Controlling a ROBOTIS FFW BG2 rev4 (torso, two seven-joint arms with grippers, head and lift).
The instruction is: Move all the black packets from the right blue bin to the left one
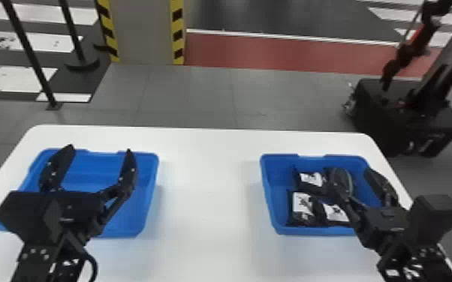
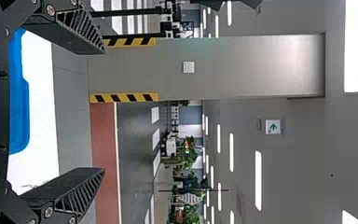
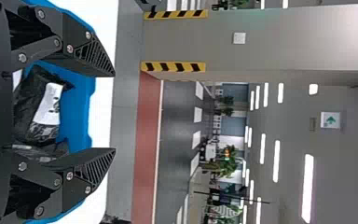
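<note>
The right pincer (image 1: pixel 354 171) covers part of the right bin (image 1: pixel 268 183), its inner finger in front of some black packets (image 1: pixel 336 213), so their full number is hard to make out; at least three show, two near the bin's near wall and one farther in. The outer finger and the arm mask much of the bin's right side and near right corner. In the right wrist view, a black packet with a white label lies in the bin, cut off by the pincer's dark body, and a glossy dark piece beside it is too masked to tell. The left pincer (image 1: pixel 99 149) and its arm hide the middle and near left of the left bin (image 1: pixel 152 159). Each bin sits near its own side edge of the white surface (image 1: pixel 210 180), with a broad stretch of surface between them and a narrower strip beyond their far rims. Both arms come in from the bottom edge, the right one slanting leftward, fingers pointing forward. The left pincer stands wide, fingers well apart; the right one is only part open.
</note>
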